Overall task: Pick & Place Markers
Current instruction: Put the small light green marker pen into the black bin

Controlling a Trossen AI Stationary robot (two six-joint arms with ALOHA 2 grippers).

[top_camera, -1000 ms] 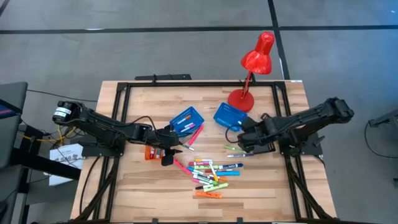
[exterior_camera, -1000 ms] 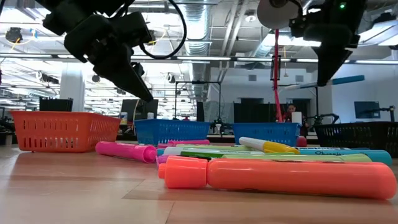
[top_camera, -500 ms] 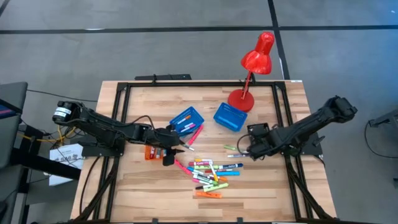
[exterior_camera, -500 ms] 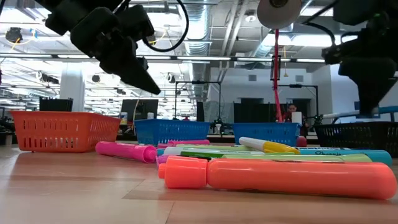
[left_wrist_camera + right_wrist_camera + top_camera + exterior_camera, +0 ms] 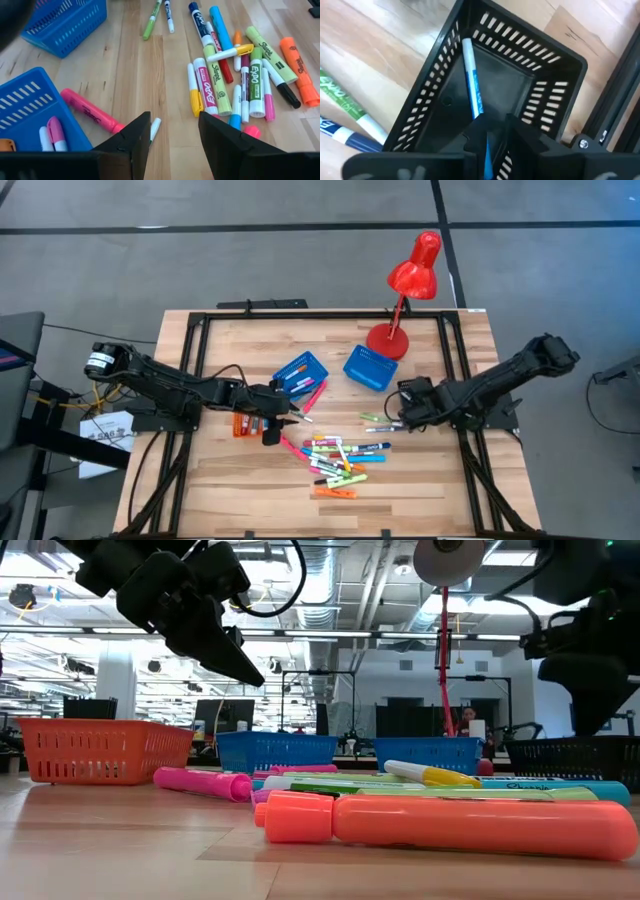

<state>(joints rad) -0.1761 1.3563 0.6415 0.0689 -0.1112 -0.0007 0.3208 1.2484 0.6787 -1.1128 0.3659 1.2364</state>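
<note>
Several bright markers (image 5: 335, 455) lie in a loose pile on the wood table, seen close in the left wrist view (image 5: 240, 75). My left gripper (image 5: 175, 135) hangs open above the table between the pile and a pink marker (image 5: 90, 110), touching nothing. My right gripper (image 5: 492, 132) points down into a black tray (image 5: 445, 75) at the table's right. Its fingers stand slightly apart on either side of a blue marker (image 5: 472, 80). The marker's white end (image 5: 466, 46) reaches down to the tray's floor. My right gripper comes at the blue marker from above, its fingers on either side of the marker's upper end (image 5: 486, 145). A dark gap shows between the marker and one finger (image 5: 525, 140). I cannot tell whether the other finger touches it.
Two blue trays (image 5: 300, 372) (image 5: 370, 368) stand mid-table, the left one holding a few markers (image 5: 52, 135). An orange tray (image 5: 243, 425) sits by my left gripper. A red desk lamp (image 5: 400, 300) stands at the back. Two stray markers (image 5: 375, 420) lie near the black tray.
My right gripper has carried the blue marker from beside the right blue tray toward the table's right edge and down into the black tray, rolling its wrist. My left gripper has stayed in place and tipped its fingers slightly upward.
</note>
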